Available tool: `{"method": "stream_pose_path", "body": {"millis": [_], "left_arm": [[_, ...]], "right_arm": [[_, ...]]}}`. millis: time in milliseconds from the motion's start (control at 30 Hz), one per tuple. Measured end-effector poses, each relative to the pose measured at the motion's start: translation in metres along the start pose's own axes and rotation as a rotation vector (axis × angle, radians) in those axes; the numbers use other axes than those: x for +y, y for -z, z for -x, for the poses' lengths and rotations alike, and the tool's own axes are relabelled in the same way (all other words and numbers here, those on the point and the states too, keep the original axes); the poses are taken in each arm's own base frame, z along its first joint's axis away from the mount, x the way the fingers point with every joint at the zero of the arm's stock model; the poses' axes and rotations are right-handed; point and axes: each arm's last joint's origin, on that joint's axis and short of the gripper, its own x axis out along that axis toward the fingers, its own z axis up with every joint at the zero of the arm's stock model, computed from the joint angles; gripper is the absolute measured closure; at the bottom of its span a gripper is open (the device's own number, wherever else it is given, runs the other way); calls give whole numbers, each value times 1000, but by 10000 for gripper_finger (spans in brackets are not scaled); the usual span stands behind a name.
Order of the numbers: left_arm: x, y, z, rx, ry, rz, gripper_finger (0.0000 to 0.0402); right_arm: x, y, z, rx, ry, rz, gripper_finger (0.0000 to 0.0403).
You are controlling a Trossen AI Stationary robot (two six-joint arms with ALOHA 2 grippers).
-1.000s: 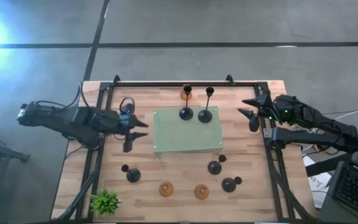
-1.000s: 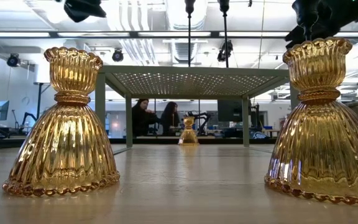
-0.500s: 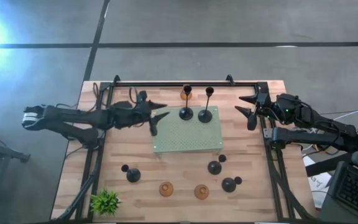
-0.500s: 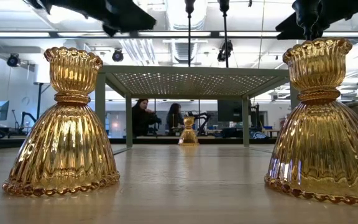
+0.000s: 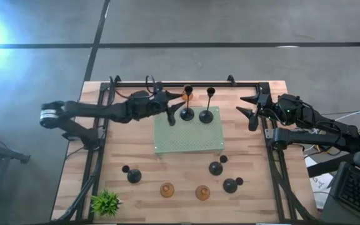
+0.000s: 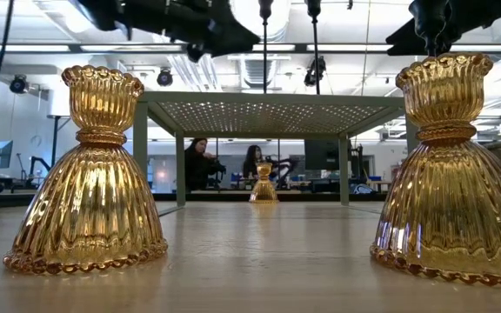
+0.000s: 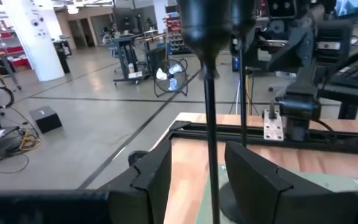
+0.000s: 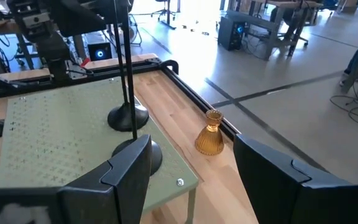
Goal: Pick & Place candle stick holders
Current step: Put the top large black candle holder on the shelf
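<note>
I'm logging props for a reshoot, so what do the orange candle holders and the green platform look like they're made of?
The orange candle holders look like ribbed amber glass: translucent, glossy, light glinting through the flutes. The green platform looks like painted perforated sheet metal, matte, with a regular grid of holes and thin legs.

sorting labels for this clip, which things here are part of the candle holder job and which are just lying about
Part of the job:
- two tall black holders on the green perforated stand
- three short black holders
- three amber holders
- left gripper, open by a tall stem

Lying about:
- small green plant
- right gripper, open, waiting at the table's right edge
</note>
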Motion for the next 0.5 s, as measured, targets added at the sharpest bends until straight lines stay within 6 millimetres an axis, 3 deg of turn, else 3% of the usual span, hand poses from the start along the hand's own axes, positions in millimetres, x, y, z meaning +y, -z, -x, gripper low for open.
{"method": "stream_pose_path", "body": {"millis": [267,500], "left_arm": [[3,-10,-24,-19,17,5,248],[6,-5,-33,-1,30,28,248]], "right_arm": [[0,0,0,1,1,4,184],[0,1,0,5,2,7,184]]}}
